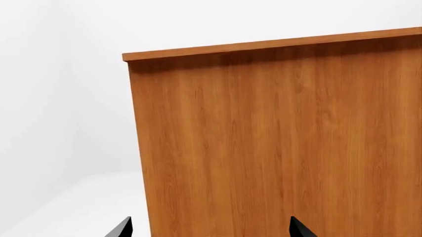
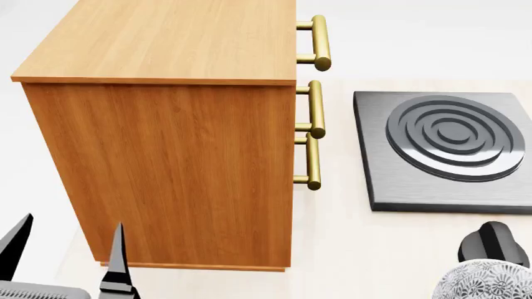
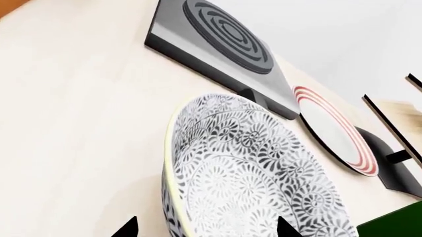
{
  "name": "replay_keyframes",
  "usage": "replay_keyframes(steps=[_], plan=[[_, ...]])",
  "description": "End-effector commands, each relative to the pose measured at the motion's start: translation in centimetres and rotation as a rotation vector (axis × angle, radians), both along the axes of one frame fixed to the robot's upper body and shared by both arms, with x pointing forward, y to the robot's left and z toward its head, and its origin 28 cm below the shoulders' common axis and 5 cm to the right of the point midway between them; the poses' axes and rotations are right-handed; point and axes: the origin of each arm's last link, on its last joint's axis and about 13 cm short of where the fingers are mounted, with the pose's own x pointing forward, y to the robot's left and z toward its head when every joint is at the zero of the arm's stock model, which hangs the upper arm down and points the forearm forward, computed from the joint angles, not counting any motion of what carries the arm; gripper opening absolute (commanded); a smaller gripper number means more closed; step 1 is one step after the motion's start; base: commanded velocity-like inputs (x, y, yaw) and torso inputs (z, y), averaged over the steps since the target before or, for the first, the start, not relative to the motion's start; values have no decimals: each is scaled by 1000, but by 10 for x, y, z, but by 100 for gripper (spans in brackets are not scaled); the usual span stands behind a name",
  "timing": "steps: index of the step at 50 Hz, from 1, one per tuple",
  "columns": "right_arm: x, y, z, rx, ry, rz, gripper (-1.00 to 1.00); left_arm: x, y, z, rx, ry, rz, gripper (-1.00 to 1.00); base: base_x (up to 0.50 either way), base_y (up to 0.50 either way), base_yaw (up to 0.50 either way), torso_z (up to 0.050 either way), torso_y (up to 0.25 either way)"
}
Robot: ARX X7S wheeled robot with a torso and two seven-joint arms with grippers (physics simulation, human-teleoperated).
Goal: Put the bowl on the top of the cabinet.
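We see the cabinet (image 2: 166, 156) standing upright on the pale worktop (image 2: 349, 249), filling most of the head view's left half, w/ three brass handles (image 2: 314, 124) stacked along its front edge facing the right side. Its flat top (image 2: 166, 37) is bare wood grain. Our left hand (image 2: 66, 258) sits low near the cabinet's side panel, two dark fingers spread apart w/ nothing between them; the left wrist cam shows the same, fingertips (image 1: 300, 228) parted in front of the orange-brown panel. The bowl (image 3: 244, 173) is on the worktop at the head view's bottom right corner, well apart from the cabinet, grey floral pattern inside and out. Our right hand (image 3: 207, 229) is right at the bowl, tips either side of its near rim, but we can't tell if it's gripping. Beyond the bowl: a dark stove plate (image 3: 224, 39) w/ concentric rings, a black knob (image 2: 494, 243), and a white plate w/ red rings (image 3: 336, 128).
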Motion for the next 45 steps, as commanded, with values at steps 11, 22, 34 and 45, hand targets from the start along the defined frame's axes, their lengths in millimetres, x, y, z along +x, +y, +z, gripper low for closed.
replay_keyframes(steps=[11,22,34,45], plan=[[2,0,-3,4,7,0,100,0,0,-1,-1,1,1,100,0,0,0,0,0],[4,-1,-2,2,-1,-3,100,0,0,-1,-2,1,-1,100,0,0,0,0,0],[4,-1,-2,4,-2,-6,100,-1,0,0,-2,-3,0,100,0,0,0,0,0],[5,-2,-3,6,0,-9,100,0,0,0,-1,-2,1,100,0,0,0,0,0]])
